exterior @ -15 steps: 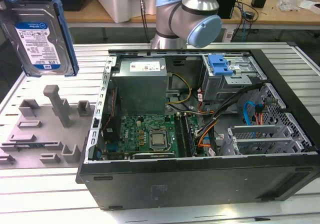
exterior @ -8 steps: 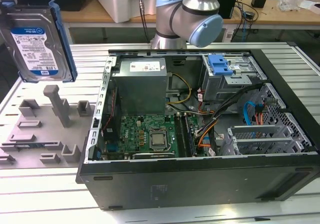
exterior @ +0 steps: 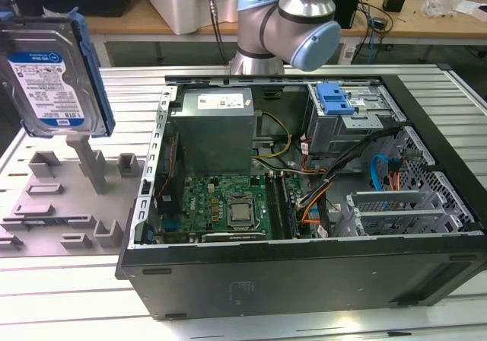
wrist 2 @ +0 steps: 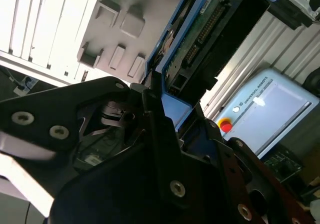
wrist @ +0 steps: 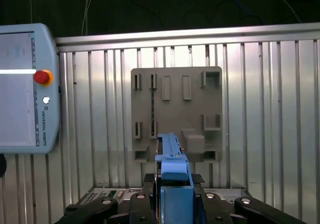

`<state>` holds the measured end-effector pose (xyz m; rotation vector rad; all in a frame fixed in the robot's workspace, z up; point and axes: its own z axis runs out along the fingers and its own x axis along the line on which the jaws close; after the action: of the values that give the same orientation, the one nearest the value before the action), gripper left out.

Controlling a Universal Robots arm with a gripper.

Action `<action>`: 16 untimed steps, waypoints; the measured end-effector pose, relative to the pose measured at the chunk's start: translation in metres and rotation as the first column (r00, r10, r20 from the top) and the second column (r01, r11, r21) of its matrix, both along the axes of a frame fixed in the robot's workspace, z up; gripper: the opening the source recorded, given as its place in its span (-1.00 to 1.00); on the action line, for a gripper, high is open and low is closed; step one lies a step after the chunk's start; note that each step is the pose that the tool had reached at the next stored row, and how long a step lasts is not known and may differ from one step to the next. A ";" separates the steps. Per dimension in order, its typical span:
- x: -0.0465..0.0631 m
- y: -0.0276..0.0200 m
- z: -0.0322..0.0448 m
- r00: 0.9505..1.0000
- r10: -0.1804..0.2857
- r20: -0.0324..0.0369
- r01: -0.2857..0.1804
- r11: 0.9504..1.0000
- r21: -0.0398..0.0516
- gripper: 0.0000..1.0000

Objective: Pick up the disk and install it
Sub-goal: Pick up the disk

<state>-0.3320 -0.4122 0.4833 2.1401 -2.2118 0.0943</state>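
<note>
**Exterior view: disk held aloft over its stand, not yet in the case**

Biggest thing on the slatted counter is the open computer case, filling the exterior view from the centre out to 4 o'clock. The arm rises behind it at 12 o'clock. A grey fixture plate lies beside the case at 8 o'clock, and a teach pendant lies near the plate in the first wrist view.

The disk hangs at 10 o'clock, upright, label facing the room, above the plate and apart from it. In both wrist views the gripper is clamped on the disk's blue frame. I'd judge the pick-up done and the carry toward the case not yet begun.

Installing looks to call for the empty drive cage at 4 o'clock, with open metal slots. The near wall of the case has to be cleared. The power-supply box stands between disk and cage, and loose cables trail just beside the cage, so snagging seems the risk.
</note>
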 end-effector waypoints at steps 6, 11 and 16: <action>0.001 -0.0107 0.0000 1.000 0.000 -0.001 0.000 1.000 0.000 -0.27; 0.001 -0.0108 0.0000 1.000 0.000 -0.001 0.000 1.000 0.000 -0.27; 0.015 -0.0118 -0.0001 1.000 0.000 -0.001 0.000 1.000 0.000 -0.27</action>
<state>-0.3172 -0.4240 0.4832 2.1397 -2.2113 0.0935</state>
